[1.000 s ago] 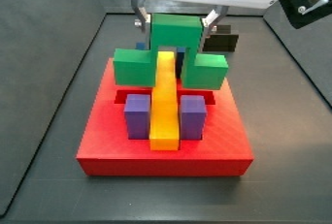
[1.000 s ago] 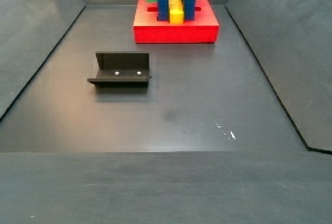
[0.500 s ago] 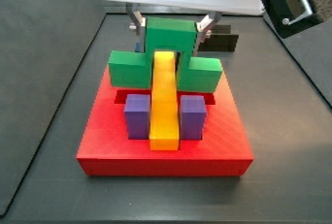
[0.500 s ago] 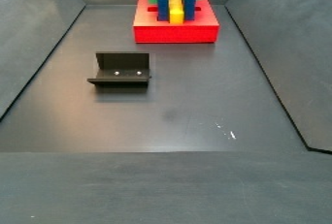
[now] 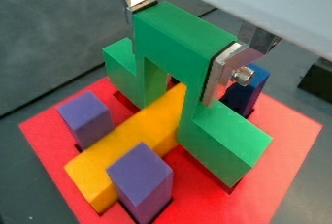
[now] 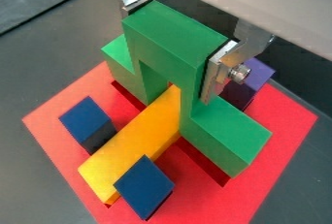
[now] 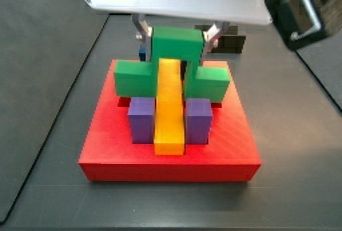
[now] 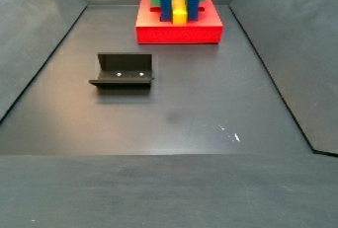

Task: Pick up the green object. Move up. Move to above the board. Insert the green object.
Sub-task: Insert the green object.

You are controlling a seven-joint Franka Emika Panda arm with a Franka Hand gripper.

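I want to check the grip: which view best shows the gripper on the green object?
A wrist view: the gripper clamps the green object's raised centre. A side view shows it smaller; the far side view barely.

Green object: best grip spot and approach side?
Grip the green object by its raised centre cube, coming from above. That cube's two flat opposite faces stand clear of the yellow bar and the lower side cubes; the pincer clamps it there now.
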